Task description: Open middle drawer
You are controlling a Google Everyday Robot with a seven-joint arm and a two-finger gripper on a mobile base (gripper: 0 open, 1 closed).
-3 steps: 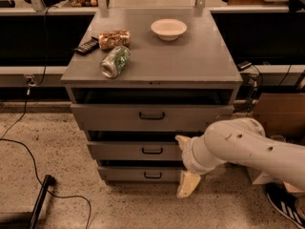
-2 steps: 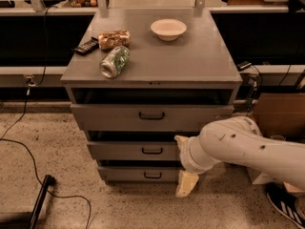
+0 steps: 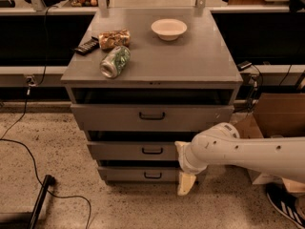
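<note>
Hand spread apart, holding nothing, at right end of middle drawer front, right of its handle; bowl and can on desk above

Three drawers; one bowl; one can, seemingly; one claw beside lower two.

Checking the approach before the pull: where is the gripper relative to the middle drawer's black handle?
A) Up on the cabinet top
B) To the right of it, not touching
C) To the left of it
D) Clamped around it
B: the gripper is low in front of the cabinet, to the right of the handle on the middle drawer, with bare drawer front between them.
</note>
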